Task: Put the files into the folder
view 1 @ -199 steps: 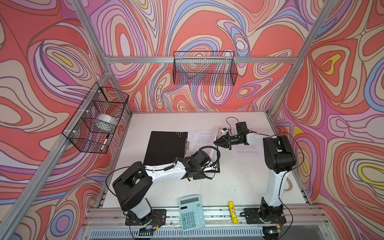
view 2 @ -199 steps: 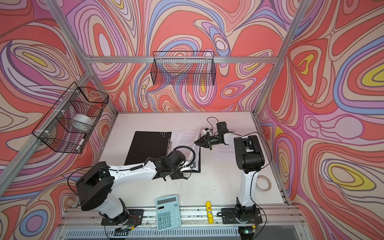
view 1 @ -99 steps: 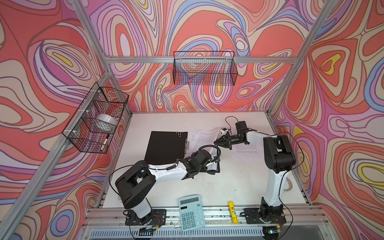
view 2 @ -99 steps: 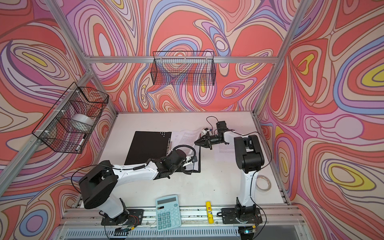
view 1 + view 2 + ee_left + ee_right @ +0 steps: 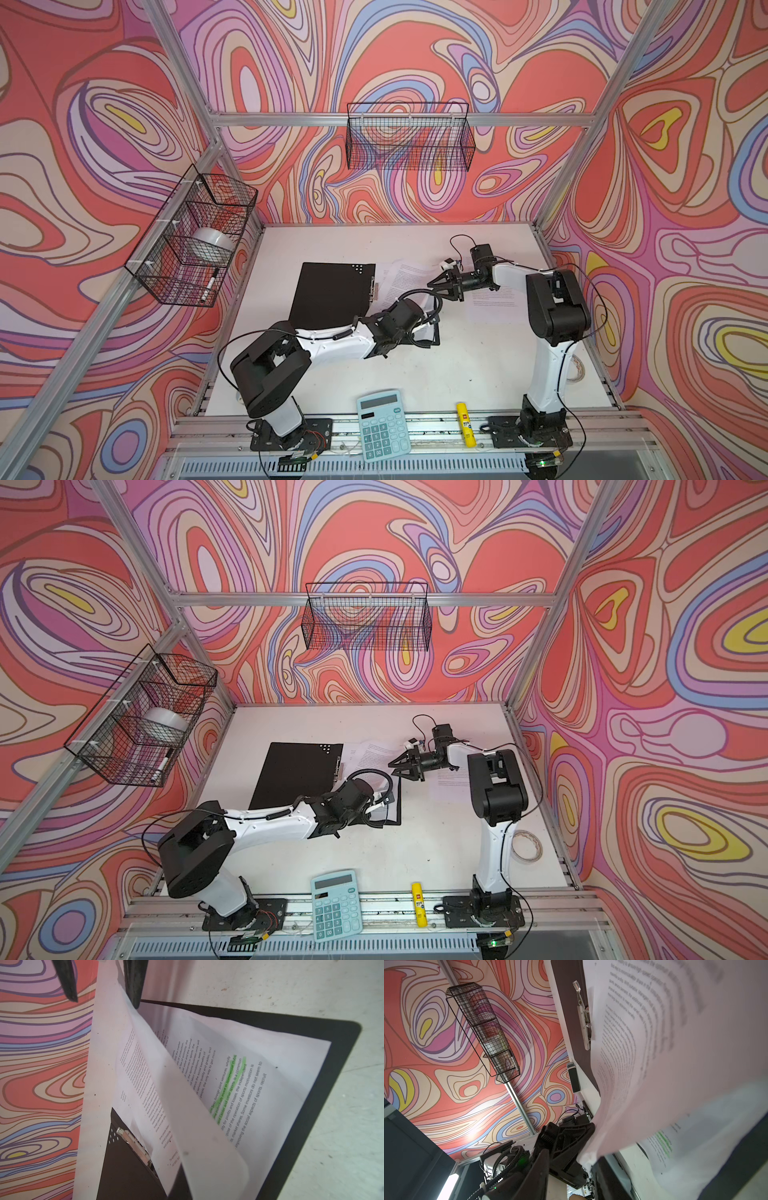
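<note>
The folder (image 5: 332,295) (image 5: 295,775) lies open on the table, black inside, with its metal clip bar (image 5: 135,1145) (image 5: 584,1022) along the spine. The files (image 5: 405,274) (image 5: 249,1084) rest on its right half, text and a green passage showing. One sheet (image 5: 145,1064) is raised off the stack. My left gripper (image 5: 426,328) (image 5: 382,803) (image 5: 583,1147) is shut on that sheet's near corner. At the sheet's far edge, my right gripper (image 5: 434,284) (image 5: 395,766) (image 5: 104,1002) stands open, fingers (image 5: 133,980) apart. Another printed sheet (image 5: 494,299) lies on the table under the right arm.
A pale blue calculator (image 5: 384,424) and a yellow glue stick (image 5: 465,424) lie at the front edge. A tape roll (image 5: 527,845) sits at the right edge. Wire baskets hang on the back wall (image 5: 409,137) and the left wall (image 5: 195,232).
My left gripper moved in toward the raised sheet and closed on its corner. My right gripper, shut on the sheet before, has parted its fingers.
</note>
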Tool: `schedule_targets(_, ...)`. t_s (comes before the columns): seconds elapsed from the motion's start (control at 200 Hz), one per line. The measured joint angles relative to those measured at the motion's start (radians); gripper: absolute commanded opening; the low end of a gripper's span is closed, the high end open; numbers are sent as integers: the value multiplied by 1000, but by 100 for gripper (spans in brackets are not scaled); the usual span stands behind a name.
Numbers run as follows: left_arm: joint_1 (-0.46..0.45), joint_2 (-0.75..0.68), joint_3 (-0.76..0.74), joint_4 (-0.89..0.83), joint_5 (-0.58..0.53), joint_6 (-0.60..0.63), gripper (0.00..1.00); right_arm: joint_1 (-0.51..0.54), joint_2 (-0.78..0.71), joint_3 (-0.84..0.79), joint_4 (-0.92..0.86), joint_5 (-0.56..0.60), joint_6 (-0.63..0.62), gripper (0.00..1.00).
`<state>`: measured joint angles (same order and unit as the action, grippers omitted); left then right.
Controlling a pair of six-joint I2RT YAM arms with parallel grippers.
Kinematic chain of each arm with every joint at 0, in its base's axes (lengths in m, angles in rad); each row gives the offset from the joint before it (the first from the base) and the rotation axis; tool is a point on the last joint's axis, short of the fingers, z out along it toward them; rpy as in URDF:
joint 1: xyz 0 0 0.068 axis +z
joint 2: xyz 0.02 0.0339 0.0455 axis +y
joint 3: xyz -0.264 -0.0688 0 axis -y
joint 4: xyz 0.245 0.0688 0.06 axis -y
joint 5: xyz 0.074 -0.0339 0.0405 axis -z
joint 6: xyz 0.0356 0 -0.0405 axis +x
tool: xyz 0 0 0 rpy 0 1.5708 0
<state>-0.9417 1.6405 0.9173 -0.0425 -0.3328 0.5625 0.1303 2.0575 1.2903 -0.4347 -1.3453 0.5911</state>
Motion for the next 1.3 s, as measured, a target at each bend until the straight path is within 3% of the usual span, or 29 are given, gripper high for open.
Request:
schedule_targets(0.305, 0, 34, 69, -91, 48, -97, 4, 3, -112, -168, 32, 47, 21, 45)
schedule_targets(0.646, 0, 79, 104, -148, 71, -168, 4, 62, -203, -345, 331, 103, 246, 48)
schedule_targets(0.967, 0, 84, 105, -149, 70, -180, 3, 72, -273, -431, 393, 214, 328, 48)
schedule_targets(1.302, 0, 101, 130, -150, 71, -194, 3, 128, -301, -510, 617, 270, 518, 48)
